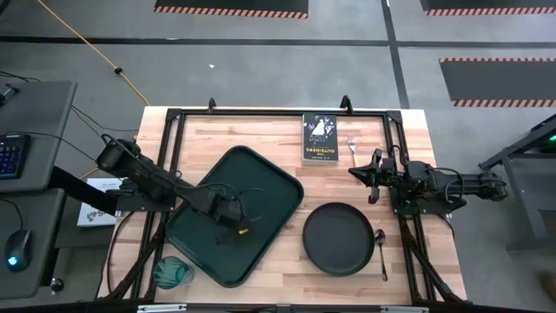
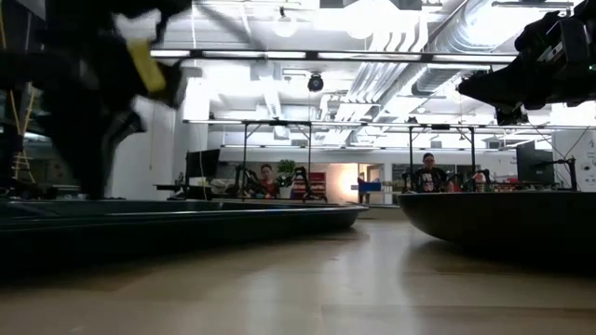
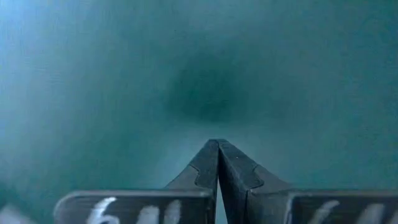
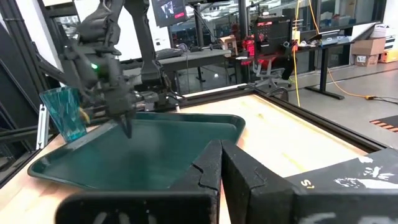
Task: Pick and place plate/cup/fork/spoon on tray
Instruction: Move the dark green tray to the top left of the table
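The dark green tray [image 1: 261, 183] lies left of the table's middle, turned askew. My left gripper [image 1: 236, 229] is shut and points down over the tray's floor [image 4: 161, 155]; it also shows in the right wrist view [image 4: 127, 129]. The black plate [image 1: 339, 237] lies flat on the table, right of the tray. The spoon [image 1: 380, 252] lies at the plate's right. The fork [image 1: 352, 143] lies near the far edge. The teal cup [image 4: 65, 112] stands upright on the table by the tray's near left corner [image 1: 172, 272]. My right gripper [image 1: 354, 173] is shut and empty, raised between fork and plate. My left gripper points its shut fingers [image 3: 217, 162] down at the tray's floor [image 3: 205, 93], near the tray's middle. I cannot tell whether the tips touch the floor or stand just above it.
A small black book [image 1: 320, 137] with white print lies at the far edge, left of the fork. A dark frame [image 1: 261, 113] runs around the tabletop. Bare wood [image 1: 287, 269] shows along the near edge between tray and plate.
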### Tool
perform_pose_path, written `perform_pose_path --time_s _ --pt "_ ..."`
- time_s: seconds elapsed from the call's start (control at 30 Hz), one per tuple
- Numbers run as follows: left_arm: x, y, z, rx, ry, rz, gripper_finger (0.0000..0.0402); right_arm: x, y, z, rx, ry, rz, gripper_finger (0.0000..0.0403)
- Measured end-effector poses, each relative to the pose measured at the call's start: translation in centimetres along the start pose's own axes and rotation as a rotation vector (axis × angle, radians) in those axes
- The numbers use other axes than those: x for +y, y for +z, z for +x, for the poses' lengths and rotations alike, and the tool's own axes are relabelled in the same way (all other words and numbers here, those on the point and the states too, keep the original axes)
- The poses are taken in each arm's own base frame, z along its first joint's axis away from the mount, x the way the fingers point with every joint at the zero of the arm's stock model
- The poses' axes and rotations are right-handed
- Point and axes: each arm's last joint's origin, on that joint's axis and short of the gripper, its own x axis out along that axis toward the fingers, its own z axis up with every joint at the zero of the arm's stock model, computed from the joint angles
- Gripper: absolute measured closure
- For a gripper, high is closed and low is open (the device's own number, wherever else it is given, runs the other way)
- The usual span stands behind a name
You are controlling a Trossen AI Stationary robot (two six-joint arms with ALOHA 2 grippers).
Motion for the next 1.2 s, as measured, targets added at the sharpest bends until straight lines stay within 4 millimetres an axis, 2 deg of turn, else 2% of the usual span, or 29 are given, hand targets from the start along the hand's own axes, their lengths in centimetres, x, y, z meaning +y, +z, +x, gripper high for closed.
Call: perform_pose_path --time_s 0.17,0.43,0.63,0.83,1.07,1.2 --pt "1.1 -0.1 0.2 0.115 -0.064 -0.016 0.0401 0.0 0.0 0.0 0.001 0.0 0.0 0.0402" --pt "2.9 -0.9 3.2 0.27 -0.056 -0.052 0.0401 0.0 0.0 0.0 0.0 0.0 0.0 0.0402" --pt "4.2 0.0 4.1 0.276 -0.009 -0.021 0.0401 0.0 0.0 0.0 0.0 0.0 0.0 0.0402" --pt "6.5 2.5 3.7 0.12 0.193 0.053 0.0401 0.0 0.0 0.0 0.0 0.0 0.0 0.0402" --pt "9.0 4.1 3.7 0.069 0.359 0.244 0.0401 0.0 0.0 0.0 0.0 0.0 0.0 0.0402" --pt "9.5 4.8 1.4 0.037 0.362 0.179 0.0401 0.0 0.0 0.0 0.0 0.0 0.0 0.0402"
